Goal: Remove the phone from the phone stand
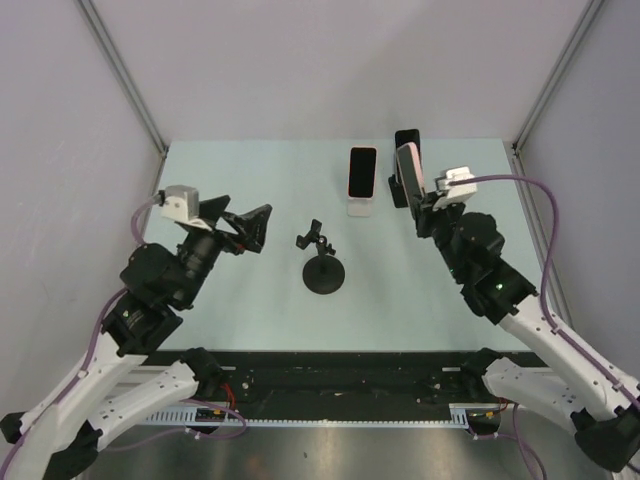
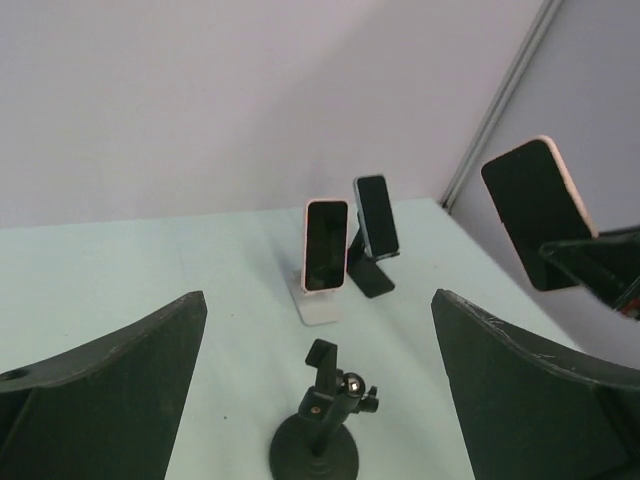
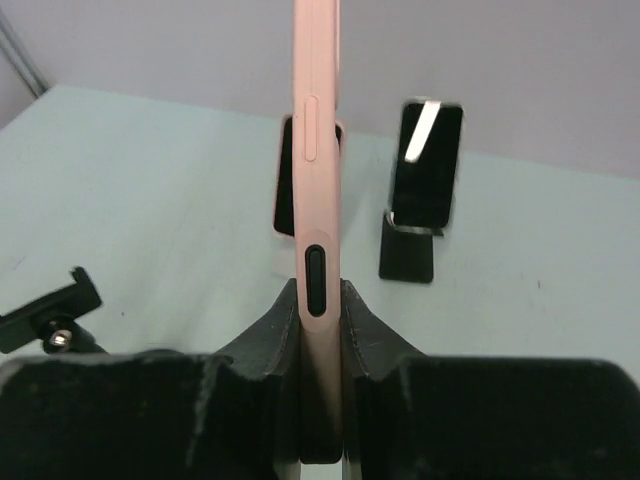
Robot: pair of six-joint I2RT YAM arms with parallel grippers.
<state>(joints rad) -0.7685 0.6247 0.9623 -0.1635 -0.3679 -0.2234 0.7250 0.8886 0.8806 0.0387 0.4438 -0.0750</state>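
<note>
While the right gripper (image 3: 320, 300) clamps the pink phone (image 3: 316, 130) upright above the right side of the table (image 1: 250, 180), the left gripper (image 1: 242, 218) stands wide open near the black round-base stand (image 1: 324, 272), with another pink phone (image 1: 361, 172) and a dark phone (image 1: 406, 137) propped behind.

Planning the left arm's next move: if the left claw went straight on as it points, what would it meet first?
Probably the back wall, passing above the empty black clamp stand, low ahead of the left claw; the pink phone on its white stand lies farther on. Depth uncertain.
</note>
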